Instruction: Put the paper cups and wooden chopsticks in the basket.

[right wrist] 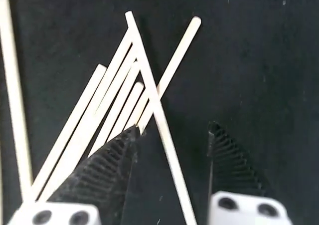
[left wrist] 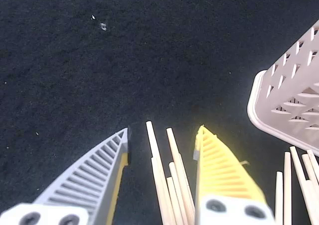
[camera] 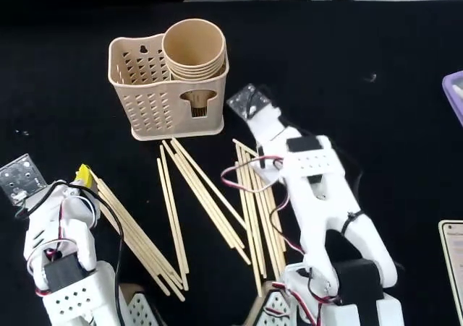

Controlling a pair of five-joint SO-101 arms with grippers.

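No text, labels or numbers can be read; the card (camera: 453, 257) at the right edge of the table (camera: 376, 66) has faint print, too small to make out.

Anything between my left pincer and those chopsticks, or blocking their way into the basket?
Nothing visible. The left pincer is open with chopsticks on the table beyond its jaws. Only bare table separates them from the basket; the paper cups fill one compartment, the other looks free.
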